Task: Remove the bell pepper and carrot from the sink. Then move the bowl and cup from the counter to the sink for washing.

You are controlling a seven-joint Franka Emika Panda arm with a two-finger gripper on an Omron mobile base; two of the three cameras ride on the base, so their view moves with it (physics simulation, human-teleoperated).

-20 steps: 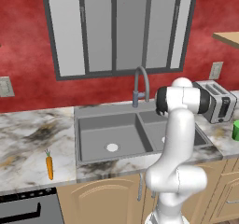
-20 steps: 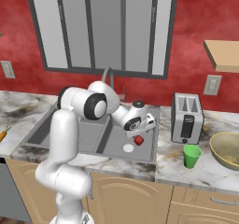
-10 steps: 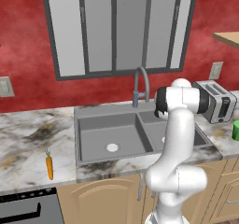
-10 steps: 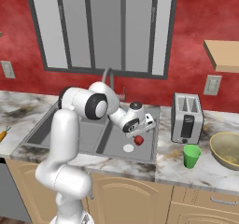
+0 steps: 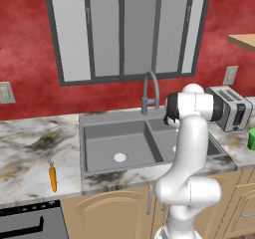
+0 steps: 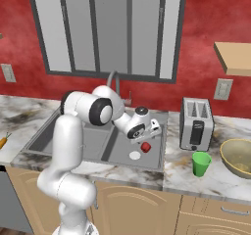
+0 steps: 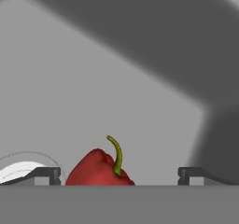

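- A rendered kitchen with a red wall and a grey-framed window is shown; below it a white-grey marble desk [image 6: 186, 173] with dark and rusty veins sits over light wooden cabinets and carries a grey metal double-basin sink [image 5: 112, 146] with a tall curved faucet [image 5: 149, 91].
- The small, glossy red bell pepper [image 6: 145, 147] is seen lying on the floor of the sink's right-hand basin, just beside the round white drain [image 6: 134, 155].
- The slim orange carrot [image 5: 52, 177] with a green top is seen on the desk, left of the sink and well apart from it, so that half of the removal is judged done.
- The end effector [image 7: 119, 174] is held in the right-hand basin with its fingers spread wide and nothing between them; in the hand view the pepper sits between the two tips, nearer one of them, its green stem pointing up.
- The step in hand is judged to be the grasp of the pepper.
- The fingers would best be centred on the pepper's body, lowered past its widest part and closed gently, since the glossy round skin is likely to slip.
- The stem and the basin wall are to be avoided.
- The small bright green cup [image 6: 200, 163] and the wide olive-yellow bowl [image 6: 237, 156] stand on the desk right of a silver toaster [image 6: 196, 124], not yet moved.
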